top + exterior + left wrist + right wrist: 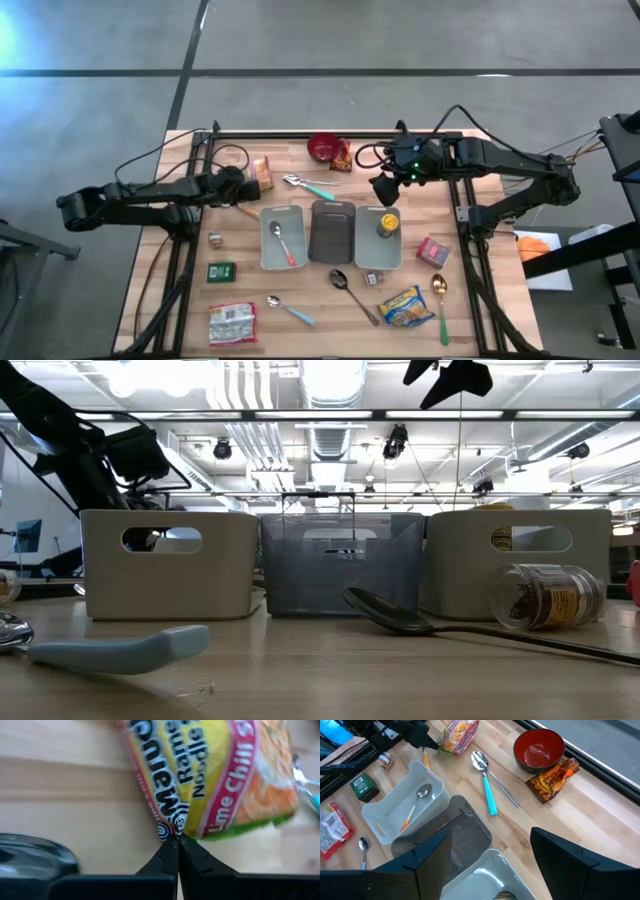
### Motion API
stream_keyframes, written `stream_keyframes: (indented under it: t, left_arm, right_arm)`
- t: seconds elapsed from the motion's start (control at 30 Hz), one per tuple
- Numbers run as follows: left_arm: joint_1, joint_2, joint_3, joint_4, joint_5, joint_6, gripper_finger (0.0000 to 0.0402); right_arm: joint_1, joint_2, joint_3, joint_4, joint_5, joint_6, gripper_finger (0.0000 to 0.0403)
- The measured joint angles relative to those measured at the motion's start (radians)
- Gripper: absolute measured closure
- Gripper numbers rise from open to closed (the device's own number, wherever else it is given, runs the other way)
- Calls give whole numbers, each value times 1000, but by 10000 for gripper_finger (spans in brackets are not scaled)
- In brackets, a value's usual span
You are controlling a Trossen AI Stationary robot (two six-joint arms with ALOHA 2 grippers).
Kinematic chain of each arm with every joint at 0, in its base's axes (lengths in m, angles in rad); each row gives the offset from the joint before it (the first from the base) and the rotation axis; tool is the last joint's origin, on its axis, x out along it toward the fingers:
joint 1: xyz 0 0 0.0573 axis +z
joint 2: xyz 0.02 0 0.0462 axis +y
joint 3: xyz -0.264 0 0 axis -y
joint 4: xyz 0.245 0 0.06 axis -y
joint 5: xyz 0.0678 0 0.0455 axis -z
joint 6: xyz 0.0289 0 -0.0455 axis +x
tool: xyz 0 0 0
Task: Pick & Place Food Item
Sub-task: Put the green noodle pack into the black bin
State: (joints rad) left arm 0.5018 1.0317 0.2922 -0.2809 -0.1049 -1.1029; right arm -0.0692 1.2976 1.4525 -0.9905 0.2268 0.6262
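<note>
A yellow ramen noodle packet [262,173] lies at the far left of the table; it also shows in the left wrist view [215,775] and the right wrist view [459,735]. My left gripper [177,840] is shut on its near edge, also seen from above [240,185]. My right gripper [492,845] hangs open high above the bins [385,188], holding nothing; its dark fingers show at the top of the low view [450,380]. My left gripper pinches the packet's edge seam at a lower corner [172,827] between its two fingertips. The fingers slant down from the table's left side. The rest of the packet stretches away from the fingers over the wood; whether it is lifted I cannot tell.
Three bins stand mid-table: a white one [282,238] with a spoon, a grey one [332,230], and a white one [378,238] with a jar. A red bowl [323,147], an orange snack bag [343,155] and a teal-handled spoon [310,185] lie near the packet. More packets and spoons sit along the near edge.
</note>
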Motion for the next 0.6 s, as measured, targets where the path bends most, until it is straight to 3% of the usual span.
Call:
stream_keyframes:
  t: [0.2,0.6]
  left_arm:
    - [-2,-11,65,4,74,44,401]
    - [-3,-35,305,-59,76,216,401]
  right_arm:
    - [2,0,0,0,0,0,135]
    - [2,0,0,0,0,-5,135]
